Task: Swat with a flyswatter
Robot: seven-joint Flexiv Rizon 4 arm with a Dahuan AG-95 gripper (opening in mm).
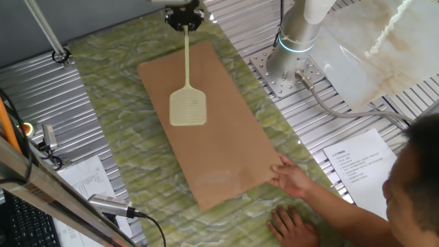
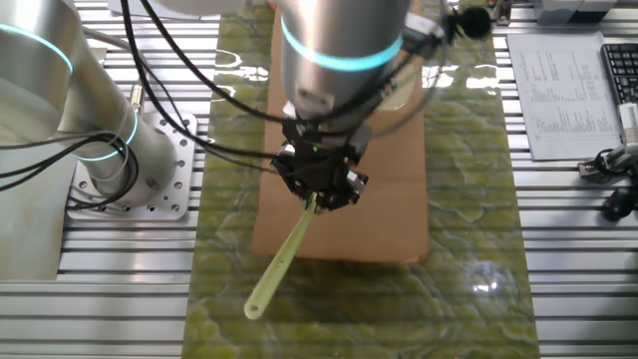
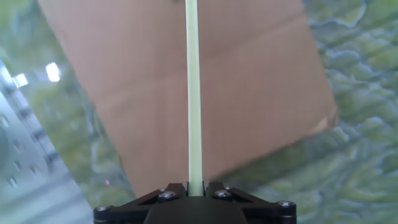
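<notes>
Your pincer (image 1: 184, 22) is clamped on the flyswatter (image 1: 187, 96) partway along its handle; in the hand view the thin shaft (image 3: 193, 93) runs straight out from between the jaws. The mesh head (image 1: 188, 108) hangs over the middle of the brown board (image 1: 226, 151), which lies on the green marbled table (image 1: 123, 137). The handle's free end (image 2: 261, 299) sticks out behind the pincer. A person's hand (image 1: 296, 180) holds the board's near corner.
</notes>
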